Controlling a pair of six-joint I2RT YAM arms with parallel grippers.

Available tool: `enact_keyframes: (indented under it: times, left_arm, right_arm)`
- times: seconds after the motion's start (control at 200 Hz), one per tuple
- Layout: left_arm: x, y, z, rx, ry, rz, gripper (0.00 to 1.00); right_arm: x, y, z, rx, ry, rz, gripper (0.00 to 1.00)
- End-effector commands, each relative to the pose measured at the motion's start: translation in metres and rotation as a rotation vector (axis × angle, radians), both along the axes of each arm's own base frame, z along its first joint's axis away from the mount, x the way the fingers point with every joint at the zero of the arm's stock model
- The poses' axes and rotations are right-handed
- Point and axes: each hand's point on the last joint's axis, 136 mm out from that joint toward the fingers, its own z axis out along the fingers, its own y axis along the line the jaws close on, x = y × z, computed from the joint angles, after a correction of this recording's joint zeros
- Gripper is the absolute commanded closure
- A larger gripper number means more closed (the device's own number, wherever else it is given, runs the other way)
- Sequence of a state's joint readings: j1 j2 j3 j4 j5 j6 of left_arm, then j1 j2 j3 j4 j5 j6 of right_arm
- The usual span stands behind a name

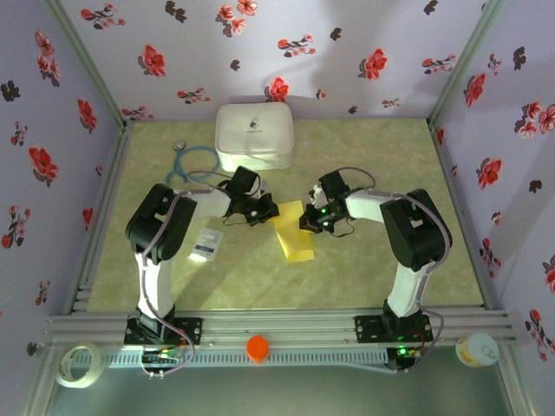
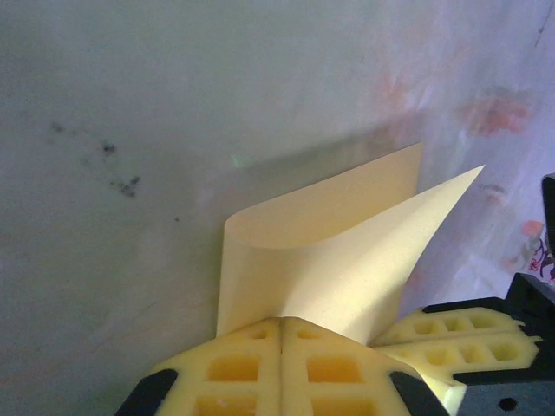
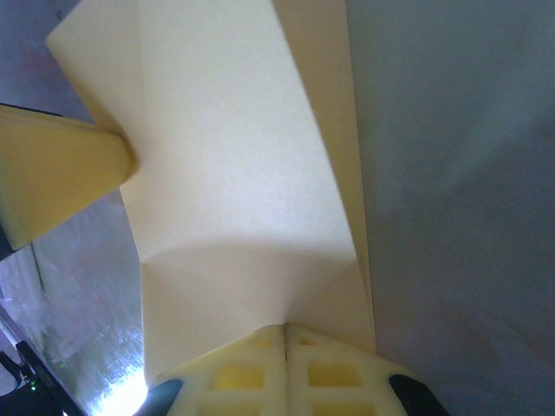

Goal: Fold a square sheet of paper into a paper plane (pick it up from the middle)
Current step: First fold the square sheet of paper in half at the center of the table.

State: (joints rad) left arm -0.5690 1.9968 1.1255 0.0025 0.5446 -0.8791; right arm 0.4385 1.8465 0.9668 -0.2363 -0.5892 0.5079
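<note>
1. Widest first: the counter (image 1: 364,269), pale green, boxed in by flowered walls.
2. At its far edge, the white rounded case (image 1: 253,136), well apart from the work and not involved.
3. Near the middle of the counter, the square sheet of paper (image 1: 292,232): yellow, bent over on itself rather than flat. Long axis from far to near, with the near end drifting slightly right. Raised at the far end; cannot tell whether the near end touches the counter.
4. Just left of the sheet's far end, the left end effector (image 1: 264,211): closed tight, pinching the paper. From its wrist view, two yellow layers fanning out of the pressed-together pads (image 2: 251,364).
5. Just right of the same end, the right end effector (image 1: 310,218): likewise clamped on the paper. From its wrist view, the sheet rising out of the pads (image 3: 243,373) with a soft bend across it.
6. Judging the coming move: sheet squarely between the two, neither arm nearer, both holding the far end. Probably best to work along the far-to-near axis, moving together to avoid tearing.
</note>
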Motion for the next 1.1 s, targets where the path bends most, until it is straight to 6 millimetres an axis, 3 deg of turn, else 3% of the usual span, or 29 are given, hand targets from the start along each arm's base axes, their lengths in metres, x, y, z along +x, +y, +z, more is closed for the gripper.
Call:
enact_keyframes:
  times: [0.0, 0.11, 0.28, 0.415, 0.71, 0.915, 1.1]
  left_arm:
    - [0.006, -0.008, 0.019, -0.048, -0.035, -0.044, 0.97]
    - [0.006, -0.01, 0.009, -0.039, -0.023, -0.046, 0.97]
    - [0.006, 0.005, -0.019, 0.033, 0.006, -0.012, 0.97]
    - [0.012, 0.015, -0.03, 0.074, 0.008, 0.023, 0.98]
    - [0.039, 0.039, -0.034, 0.149, 0.004, 0.125, 0.98]
    - [0.049, 0.046, -0.036, 0.189, 0.017, 0.153, 0.98]
    - [0.056, 0.047, -0.021, 0.201, 0.004, 0.179, 0.98]
  right_arm:
    - [-0.028, -0.036, -0.043, -0.185, 0.125, -0.046, 1.0]
    - [-0.028, -0.036, -0.043, -0.187, 0.125, -0.047, 1.0]
    - [-0.029, -0.036, -0.042, -0.187, 0.125, -0.047, 1.0]
    - [-0.029, -0.036, -0.042, -0.185, 0.126, -0.049, 1.0]
    - [-0.032, -0.039, -0.045, -0.191, 0.129, -0.056, 1.0]
    - [-0.033, -0.039, -0.045, -0.184, 0.13, -0.059, 1.0]
    - [-0.034, -0.038, -0.043, -0.175, 0.126, -0.069, 1.0]
